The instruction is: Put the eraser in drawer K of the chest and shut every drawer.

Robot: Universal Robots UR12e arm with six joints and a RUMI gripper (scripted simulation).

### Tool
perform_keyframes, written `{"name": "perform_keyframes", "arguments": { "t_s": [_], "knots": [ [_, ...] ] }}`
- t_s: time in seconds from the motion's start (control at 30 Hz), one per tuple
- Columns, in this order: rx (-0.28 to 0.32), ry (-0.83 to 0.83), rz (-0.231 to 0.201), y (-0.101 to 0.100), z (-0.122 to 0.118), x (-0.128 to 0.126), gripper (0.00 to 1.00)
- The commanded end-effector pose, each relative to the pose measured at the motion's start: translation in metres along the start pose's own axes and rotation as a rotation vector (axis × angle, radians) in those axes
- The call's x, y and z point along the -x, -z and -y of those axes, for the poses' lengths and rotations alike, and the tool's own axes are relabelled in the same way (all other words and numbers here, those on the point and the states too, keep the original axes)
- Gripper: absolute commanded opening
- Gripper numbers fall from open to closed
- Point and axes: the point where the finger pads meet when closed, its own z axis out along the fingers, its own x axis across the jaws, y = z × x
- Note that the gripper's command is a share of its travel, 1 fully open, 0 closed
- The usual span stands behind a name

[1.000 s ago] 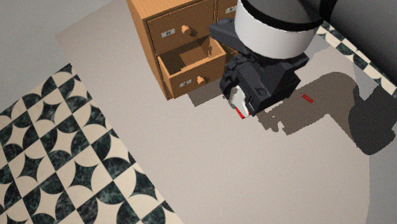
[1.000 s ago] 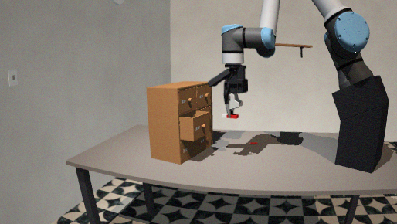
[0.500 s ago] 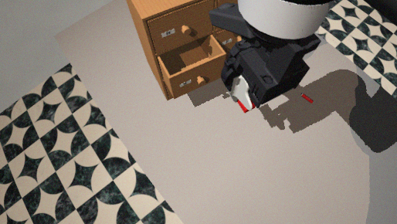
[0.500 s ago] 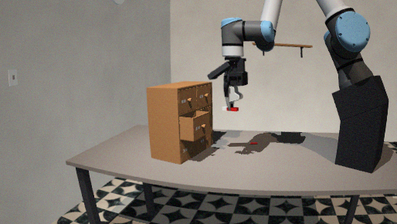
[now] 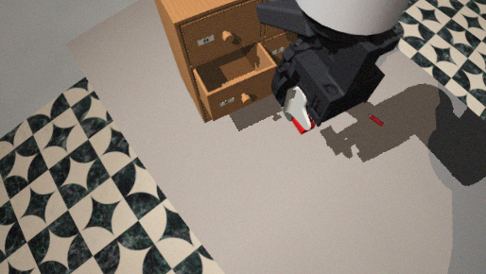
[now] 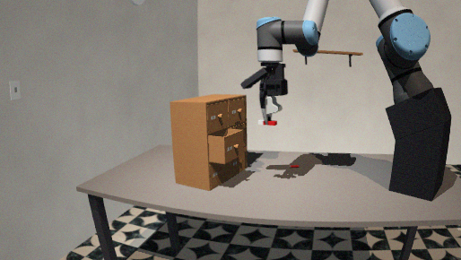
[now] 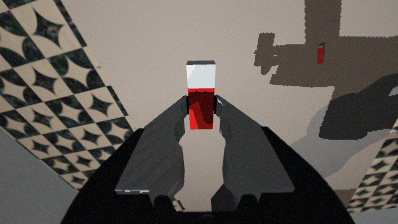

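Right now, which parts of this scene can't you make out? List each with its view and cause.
- Letter on the open drawer: too small and blurred, top and exterior.
- Chest's back: faces away, exterior; cut off by the edge, top.

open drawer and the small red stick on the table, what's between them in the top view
In the top view, the claw, holding the red-and-white eraser above the table, comes between them, along with shadow.
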Motion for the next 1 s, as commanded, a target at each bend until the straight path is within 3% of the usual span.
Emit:
{"name": "perform_keyframes", "arguments": {
  "t_s": [0.0,0.53,0.97],
  "knots": [
    [-0.001,0.0,0.0,0.0018,0.0005,0.0001,0.11],
    [-0.012,0.0,0.0,0.0015,0.0006,0.0003,0.11],
    [-0.086,0.0,0.0,0.0005,0.0004,0.0005,0.11]
  ]
}}
